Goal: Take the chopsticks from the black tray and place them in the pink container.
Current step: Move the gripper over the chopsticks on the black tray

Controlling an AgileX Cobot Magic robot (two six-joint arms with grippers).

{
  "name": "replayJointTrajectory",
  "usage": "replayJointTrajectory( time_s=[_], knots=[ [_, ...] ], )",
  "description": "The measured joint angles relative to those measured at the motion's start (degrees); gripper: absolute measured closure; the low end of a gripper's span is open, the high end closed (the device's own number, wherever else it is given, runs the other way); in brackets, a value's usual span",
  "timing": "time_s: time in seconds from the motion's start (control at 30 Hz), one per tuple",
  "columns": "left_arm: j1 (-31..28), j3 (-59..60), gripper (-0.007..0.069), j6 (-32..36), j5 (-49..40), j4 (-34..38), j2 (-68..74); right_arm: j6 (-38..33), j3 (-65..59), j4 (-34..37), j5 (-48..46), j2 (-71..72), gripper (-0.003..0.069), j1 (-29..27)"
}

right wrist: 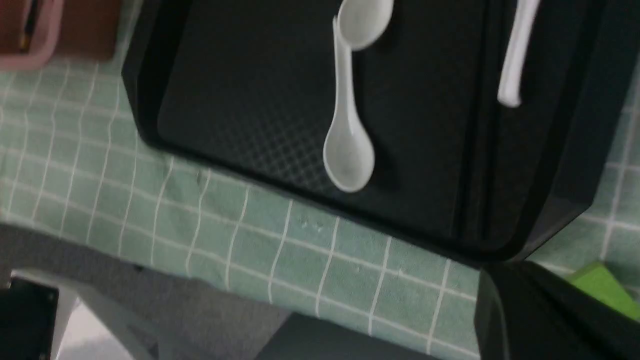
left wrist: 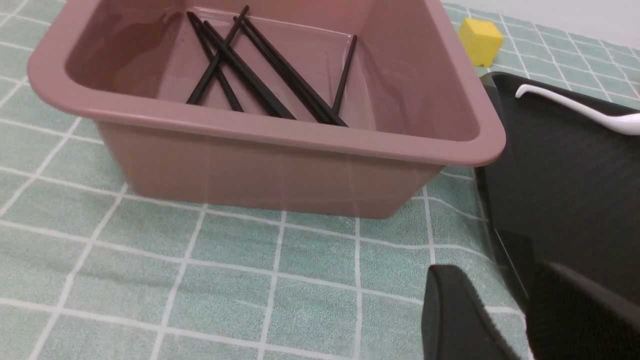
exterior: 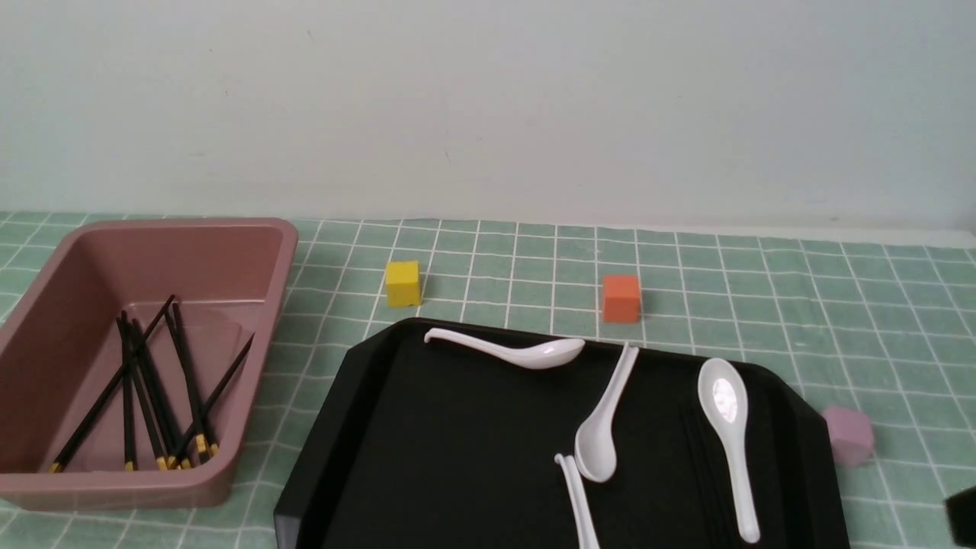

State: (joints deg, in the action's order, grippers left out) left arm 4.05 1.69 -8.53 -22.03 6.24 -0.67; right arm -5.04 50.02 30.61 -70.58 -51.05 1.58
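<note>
The black tray point(exterior: 427, 457) lies on a green checked cloth point(exterior: 762, 305) with four white spoons point(exterior: 723, 404) scattered across it. The pink container point(exterior: 252, 252) stands just left of the tray, near its left rim, and a bundle of black chopsticks point(exterior: 152, 389) lies crossed on its floor, gold-banded ends toward the robot. Faint dark lines on the tray beside the rightmost spoon could be more chopsticks, but they are too dark to tell. The left gripper point(left wrist: 500, 272) hangs short of the tray's near left corner, its fingers point(left wrist: 450, 320) a little apart with nothing between them. The right gripper point(right wrist: 530, 310) is off the tray's near right corner, closed up and empty. Beyond the tray's far edge sit a yellow block point(exterior: 402, 283) and an orange block point(exterior: 621, 298); a pale pink block point(exterior: 849, 435) sits just off its right side.
</note>
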Motion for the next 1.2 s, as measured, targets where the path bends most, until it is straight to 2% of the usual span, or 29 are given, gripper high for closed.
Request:
replayJointTrajectory(
  time_s=[0.2, 0.3, 0.37, 0.47, 0.5, 0.53, 0.57, 0.6, 0.63, 0.7, 0.87, 1.2],
  knots=[
    [0.0, 0.0, 0.0386, 0.0, 0.0, 0.0, 0.0, -3.3, 0.1, 2.1, 0.3, -10.6, 0.0653, 0.7],
    [0.0, 0.0, 0.0386, 0.0, 0.0, 0.0, 0.0, -2.2, 0.1, 0.1, 2.2, -15.0, 0.0648, 5.6],
    [0.0, 0.0, 0.0386, 0.0, 0.0, 0.0, 0.0, 4.0, 0.2, -5.6, 6.1, -17.9, 0.0638, 12.8],
    [0.0, 0.0, 0.0386, 0.0, 0.0, 0.0, 0.0, 14.1, 0.2, -14.0, 10.7, -21.2, 0.061, 20.0],
    [0.0, 0.0, 0.0386, 0.0, 0.0, 0.0, 0.0, 19.3, 0.2, -18.1, 12.5, -23.1, 0.0584, 23.9],
    [0.0, 0.0, 0.0386, 0.0, 0.0, 0.0, 0.0, 23.5, 0.2, -21.3, 13.9, -24.3, 0.0566, 25.9],
    [0.0, 0.0, 0.0386, 0.0, 0.0, 0.0, 0.0, 24.3, 0.2, -21.9, 14.1, -24.8, 0.0561, 26.9],
    [0.0, 0.0, 0.0386, 0.0, 0.0, 0.0, 0.0, 30.3, 0.2, -26.1, 16.2, -26.8, 0.0519, 29.7],
    [0.0, 0.0, 0.0386, 0.0, 0.0, 0.0, 0.0, 33.0, 0.2, -27.7, 17.1, -28.3, 0.0496, 31.3],
    [0.0, 0.0, 0.0386, 0.0, 0.0, 0.0, 0.0, 38.1, 0.2, -30.3, 19.4, -31.0, 0.0433, 32.9],
    [0.0, 0.0, 0.0386, 0.0, 0.0, 0.0, 0.0, 41.0, 0.5, -31.5, 23.4, -36.9, 0.0333, 33.2],
    [0.0, 0.0, 0.0386, 0.0, 0.0, 0.0, 0.0, 42.5, 0.7, -31.1, 27.8, -45.4, 0.0314, 33.2]
  ],
)
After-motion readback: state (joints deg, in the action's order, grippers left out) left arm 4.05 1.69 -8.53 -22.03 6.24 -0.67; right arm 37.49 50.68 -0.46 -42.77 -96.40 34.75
